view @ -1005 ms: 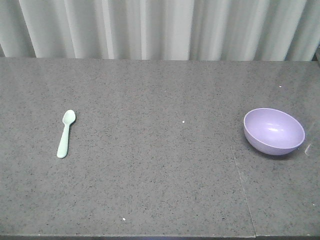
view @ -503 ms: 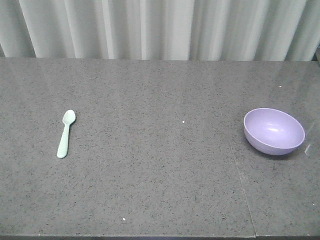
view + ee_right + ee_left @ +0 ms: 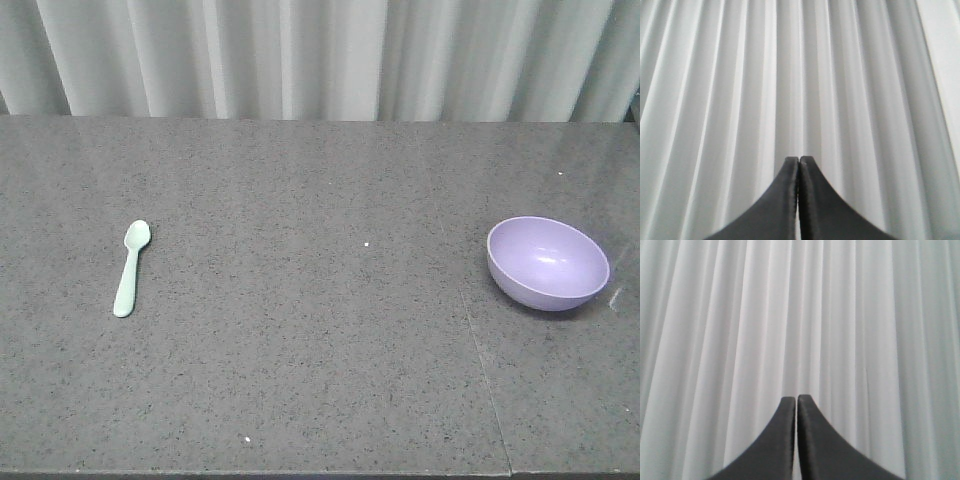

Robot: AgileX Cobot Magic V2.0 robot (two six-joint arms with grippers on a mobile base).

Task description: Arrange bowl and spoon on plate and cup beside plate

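Two task items show in the front view: the spoon (image 3: pixel 131 268) and the bowl (image 3: pixel 548 262), well apart on the grey table (image 3: pixel 320 360). I see no plate or cup in any view. No arm enters this view, so I cannot set either item against the jaws directly. The spoon lies flat, its long axis running almost straight away from the camera, scoop end far, handle near. The bowl stands upright, mouth up.

Left wrist view: the left gripper (image 3: pixel 796 399) has its jaws pressed together and holds nothing. Ahead of them hangs only the white curtain (image 3: pixel 740 315). I judge the table and its items to lie below these jaws, out of frame.

Right wrist view: the right gripper (image 3: pixel 799 159) is likewise pressed tip to tip, empty, and faces the curtain.

Judgement: if the front view looks out from the base, the spoon falls to the left arm and the bowl to the right. Either pair of jaws must spread before any grasp.
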